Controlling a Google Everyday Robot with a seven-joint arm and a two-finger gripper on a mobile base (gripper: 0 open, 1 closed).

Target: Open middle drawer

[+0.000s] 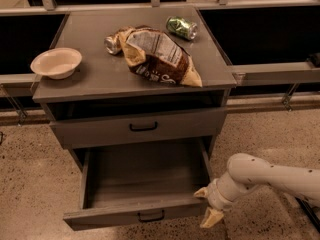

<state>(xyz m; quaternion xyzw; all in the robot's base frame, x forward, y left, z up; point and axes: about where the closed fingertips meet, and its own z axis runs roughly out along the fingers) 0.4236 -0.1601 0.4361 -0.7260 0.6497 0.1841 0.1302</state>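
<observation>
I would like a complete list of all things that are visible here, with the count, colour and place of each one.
cabinet: one, grey, centre of view.
bowl: one, cream, left side of the cabinet top.
chip bag: one, brown and yellow, lying mid-top.
silver can: one, on its side at the bag's left end.
green can: one, on its side, back right of the top.
closed drawer: one, grey with black handle, upper front.
middle drawer: one, grey with black handle, pulled out below the closed one.
arm: one, white, lower right.
tool: one, cream, fingers apart, beside the middle drawer's right front corner.
</observation>
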